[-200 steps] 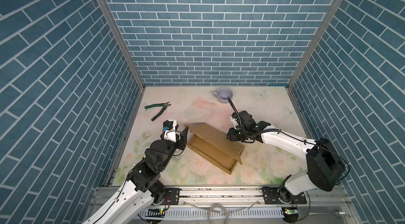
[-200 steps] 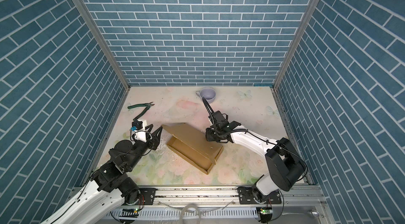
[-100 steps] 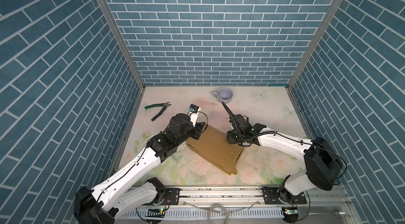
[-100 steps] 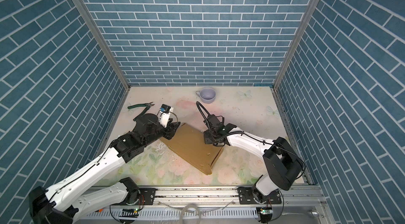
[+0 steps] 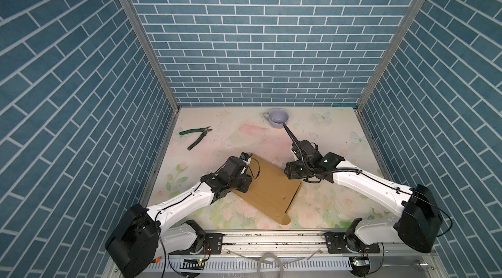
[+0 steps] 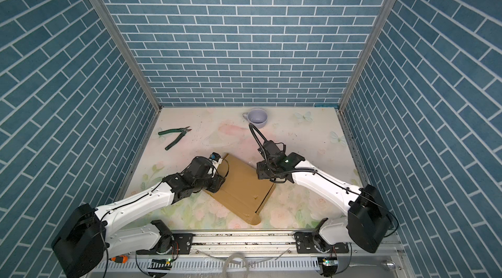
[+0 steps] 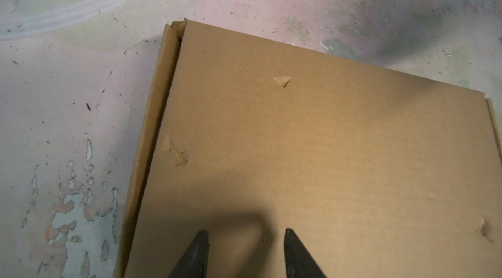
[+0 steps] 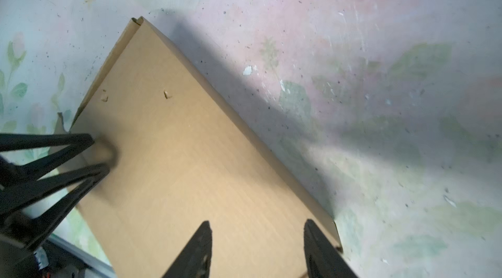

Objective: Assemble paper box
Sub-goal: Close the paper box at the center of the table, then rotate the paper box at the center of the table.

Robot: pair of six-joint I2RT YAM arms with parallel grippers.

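Note:
The paper box [image 5: 271, 189] [image 6: 241, 188] is plain brown cardboard and lies flat in the middle of the table with its lid down. A rounded tab sticks out at its near corner. My left gripper [image 7: 245, 233] hovers open over the lid near the box's left edge [image 5: 245, 181], with nothing between its fingers. The right wrist view shows those fingertips [image 8: 91, 139] resting at the lid [image 8: 176, 154]. My right gripper [image 8: 257, 222] is open over the lid's far right edge [image 5: 288, 175], holding nothing.
A lilac cup [image 5: 278, 118] stands at the back, just behind my right arm's cable. Green-handled pliers [image 5: 197, 136] lie at the back left. Blue brick walls close three sides, and a metal rail [image 5: 271, 238] runs along the front.
The raised lid has come down flat onto the box. My left arm swung in from the left onto the lid. My right gripper has opened wider and let the lid go.

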